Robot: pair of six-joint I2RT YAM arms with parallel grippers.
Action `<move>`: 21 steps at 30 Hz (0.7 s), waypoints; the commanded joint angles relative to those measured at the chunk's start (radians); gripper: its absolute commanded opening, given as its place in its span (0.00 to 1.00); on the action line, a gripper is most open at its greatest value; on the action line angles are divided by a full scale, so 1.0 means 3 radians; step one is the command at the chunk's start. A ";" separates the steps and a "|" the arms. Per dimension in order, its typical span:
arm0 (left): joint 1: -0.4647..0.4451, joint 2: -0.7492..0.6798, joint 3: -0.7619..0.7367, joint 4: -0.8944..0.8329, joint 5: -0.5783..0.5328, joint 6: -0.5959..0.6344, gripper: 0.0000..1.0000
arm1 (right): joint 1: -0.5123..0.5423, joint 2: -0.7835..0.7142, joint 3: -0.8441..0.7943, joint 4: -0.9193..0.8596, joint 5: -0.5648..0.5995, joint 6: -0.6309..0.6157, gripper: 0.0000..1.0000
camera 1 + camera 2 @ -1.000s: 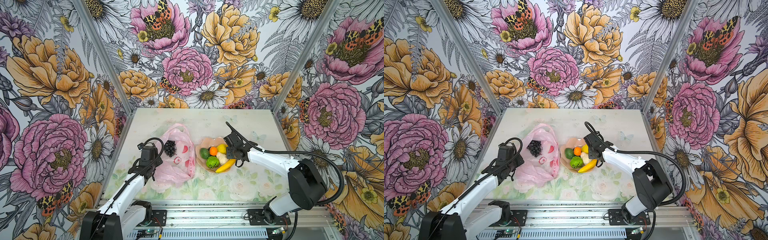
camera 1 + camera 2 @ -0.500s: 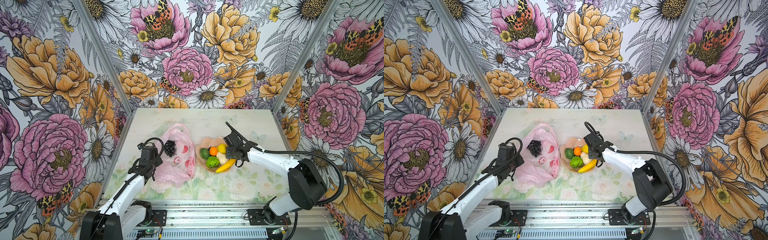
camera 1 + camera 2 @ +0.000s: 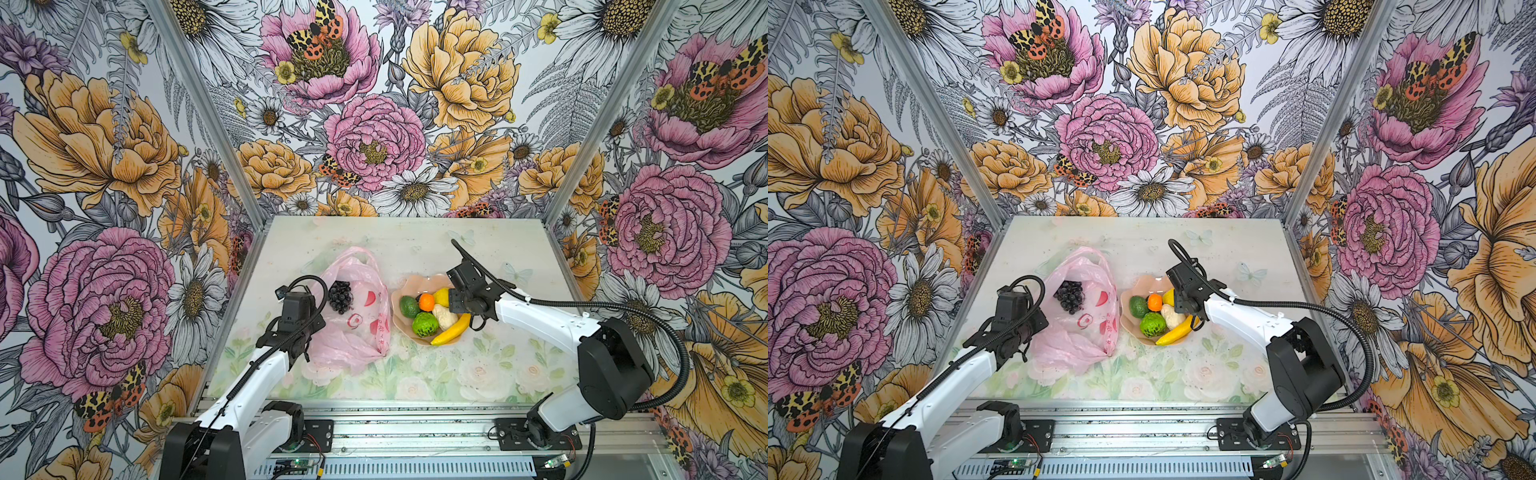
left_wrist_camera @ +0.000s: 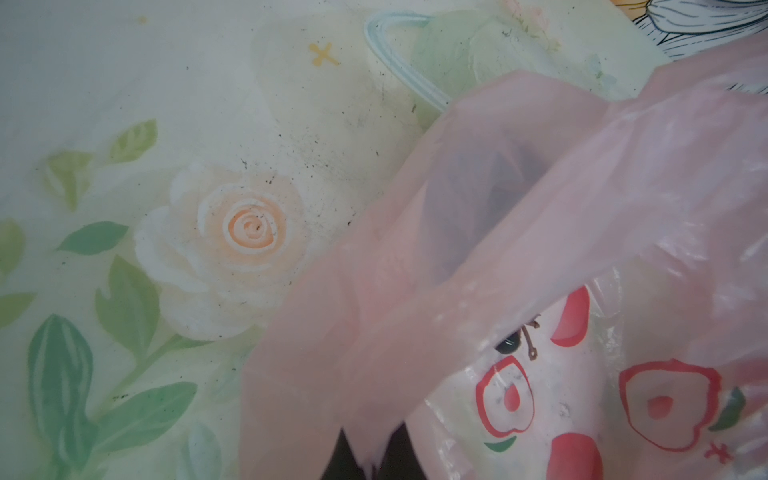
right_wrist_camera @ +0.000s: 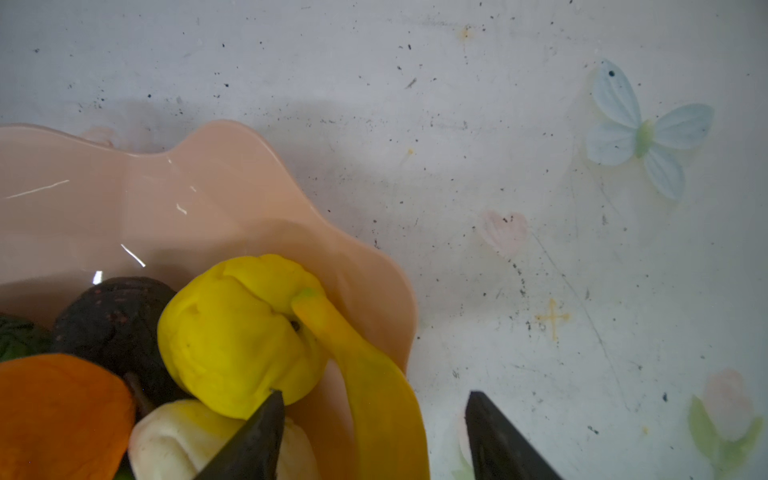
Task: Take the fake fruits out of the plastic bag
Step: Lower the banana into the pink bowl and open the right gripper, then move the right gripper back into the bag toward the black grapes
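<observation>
The pink plastic bag [image 3: 357, 328] [image 3: 1084, 332] lies crumpled at centre left, with a dark grape bunch [image 3: 340, 296] [image 3: 1070, 296] showing at its mouth. My left gripper [image 4: 370, 459] is shut on a fold of the bag's film [image 4: 540, 232]. In the peach bowl [image 3: 397, 316] lie the avocado [image 3: 409, 306], orange [image 3: 426, 302], lemon [image 3: 441, 296], cream lump [image 3: 444, 316], bumpy green ball [image 3: 424, 325] and banana [image 3: 452, 329]. My right gripper [image 5: 374, 399] hangs open over the bowl's right rim. The banana [image 5: 374, 395] runs between its fingers, untouched, beside the lemon [image 5: 237, 332].
The bowl [image 5: 166, 199] sits just right of the bag on the flower-printed table [image 3: 415, 382]. Patterned walls close in the left, back and right sides. A metal rail [image 3: 415, 428] carrying both arm bases runs along the front edge.
My right gripper's jaws have spread wider apart around the banana, which stays lying in the bowl. The left arm and the bag have not moved.
</observation>
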 commanded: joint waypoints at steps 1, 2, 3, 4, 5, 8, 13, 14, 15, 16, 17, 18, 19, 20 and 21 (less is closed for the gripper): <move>-0.0011 -0.0060 -0.0014 0.0046 0.0071 0.0068 0.03 | 0.0041 -0.0003 0.0138 0.0007 0.0044 -0.0029 0.67; -0.0009 -0.0073 -0.0003 0.0017 0.0074 0.0052 0.03 | 0.0063 -0.0007 0.0160 0.0008 0.0046 -0.0029 0.66; -0.0008 -0.0089 0.0009 -0.0022 0.0093 0.0015 0.03 | 0.0080 -0.0014 0.0181 0.0003 0.0072 -0.0030 0.66; -0.0010 -0.0107 0.0011 -0.0049 0.0131 -0.0031 0.03 | 0.0105 -0.0021 0.0211 0.0002 0.0102 -0.0035 0.66; -0.0015 -0.0130 -0.0003 -0.0062 0.0211 -0.0084 0.03 | 0.0134 -0.0033 0.0253 -0.0001 0.0127 -0.0037 0.67; -0.0055 -0.0205 -0.0075 -0.0129 0.0296 -0.0275 0.03 | 0.0243 -0.0032 0.0411 0.0007 0.0150 -0.0031 0.67; -0.0179 -0.0419 -0.0266 -0.0278 0.0296 -0.0570 0.03 | 0.0697 0.0288 0.0869 0.0095 0.0052 -0.0030 0.66; -0.0214 -0.0450 -0.0305 -0.0300 0.0289 -0.0621 0.03 | 0.0804 0.0381 0.0962 0.0126 0.0009 -0.0035 0.66; -0.0251 -0.0467 -0.0336 -0.0340 0.0265 -0.0671 0.03 | 0.0934 0.0500 0.1074 0.0151 -0.0029 -0.0039 0.66; -0.0278 -0.0470 -0.0364 -0.0380 0.0246 -0.0715 0.03 | 0.1017 0.0600 0.1167 0.0181 -0.0062 -0.0040 0.66; -0.0310 -0.0467 -0.0399 -0.0395 0.0249 -0.0757 0.03 | 0.1101 0.0721 0.1263 0.0235 -0.0140 -0.0044 0.65; -0.0334 -0.0467 -0.0432 -0.0393 0.0255 -0.0788 0.03 | 0.1166 0.0839 0.1353 0.0286 -0.0243 -0.0057 0.64; -0.0362 -0.0462 -0.0458 -0.0394 0.0253 -0.0807 0.03 | 0.1210 0.0943 0.1434 0.0324 -0.0316 -0.0058 0.64; -0.0389 -0.0458 -0.0480 -0.0391 0.0248 -0.0828 0.03 | 0.1257 0.1057 0.1520 0.0365 -0.0397 -0.0055 0.63; -0.0418 -0.0452 -0.0500 -0.0391 0.0239 -0.0844 0.03 | 0.1287 0.1164 0.1608 0.0397 -0.0465 -0.0055 0.63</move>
